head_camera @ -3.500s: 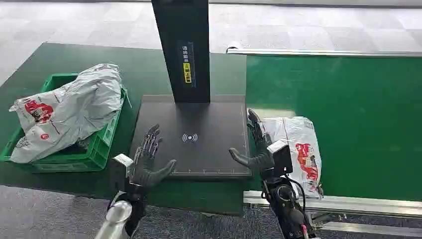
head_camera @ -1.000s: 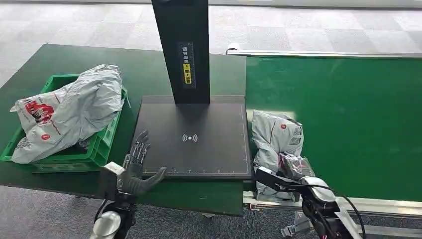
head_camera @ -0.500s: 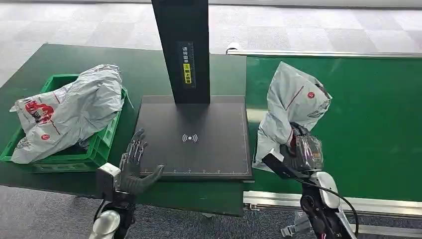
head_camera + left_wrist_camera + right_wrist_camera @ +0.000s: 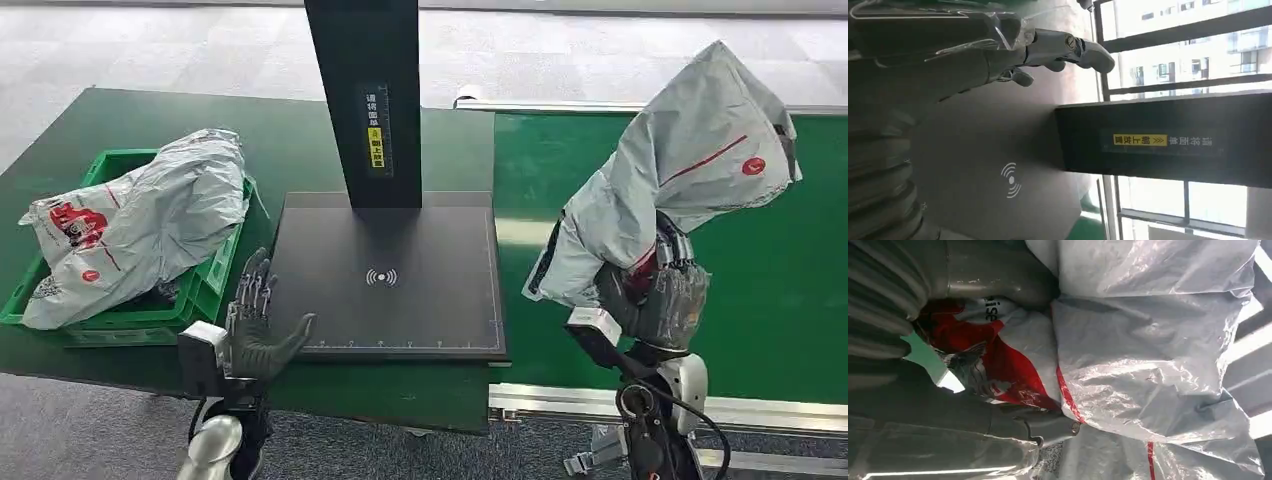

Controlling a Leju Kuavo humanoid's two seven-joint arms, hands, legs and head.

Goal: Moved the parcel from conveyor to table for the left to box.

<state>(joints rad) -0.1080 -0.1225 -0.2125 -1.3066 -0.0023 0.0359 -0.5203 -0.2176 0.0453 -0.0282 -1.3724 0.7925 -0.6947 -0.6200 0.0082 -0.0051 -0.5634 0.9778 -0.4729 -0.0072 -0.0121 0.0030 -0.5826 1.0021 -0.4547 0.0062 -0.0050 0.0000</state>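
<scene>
Gripping the lower end of a crumpled grey plastic mail parcel with red printing (image 4: pixel 680 170), the right hand (image 4: pixel 660 295) holds it up in the air above the bright green conveyor belt (image 4: pixel 780 300) — the bag stands almost upright over the hand and does not touch the belt. In the right wrist view the thumb (image 4: pixel 993 277) and the dark fingers (image 4: pixel 1043 427) press into the parcel (image 4: pixel 1148 365) from both sides.

The left hand (image 4: pixel 255 325) is empty, its fingers spread apart, at the front left corner of the flat black scanner plate (image 4: pixel 400 270) on the dark green table (image 4: pixel 290 140). A tall black post with a yellow label (image 4: pixel 368 100) rises from the back of the plate.

At the left on the table stands a green plastic crate (image 4: pixel 210 285) — another grey parcel with red marks (image 4: pixel 140 220) lies in it and sticks out over its rim.
</scene>
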